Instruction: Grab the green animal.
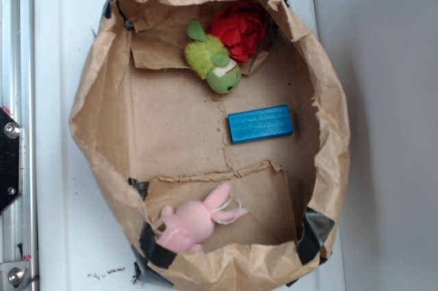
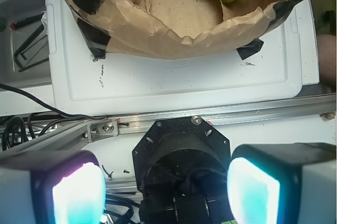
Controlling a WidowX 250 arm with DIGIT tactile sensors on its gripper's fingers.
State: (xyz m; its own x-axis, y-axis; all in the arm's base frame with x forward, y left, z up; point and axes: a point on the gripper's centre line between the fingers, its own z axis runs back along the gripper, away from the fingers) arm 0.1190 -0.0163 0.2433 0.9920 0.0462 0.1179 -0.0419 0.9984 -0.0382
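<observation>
So basically nothing is done yet on this one. A white plastic tray (image 1: 61, 99) is laid on the bench, and a wide, crumpled brown paper bag (image 1: 102, 120) patched with black tape is sat on it, opened up like a shallow bin. Inside, a flat blue rectangular block (image 1: 260, 124) is placed near the middle, a pink plush bunny (image 1: 191, 221) is tucked at one end, and a red ruffled fabric flower (image 1: 239, 29) is pushed into the opposite end. The fuzzy lime-green plush animal (image 1: 212, 64) is found touching that flower, untouched by the robot. The gripper (image 2: 166, 182) is seen only in the wrist view, parked well outside the bag, fingers spread wide, nothing held. Pretty much all of it is left: the approach, the descent, the grab.
</observation>
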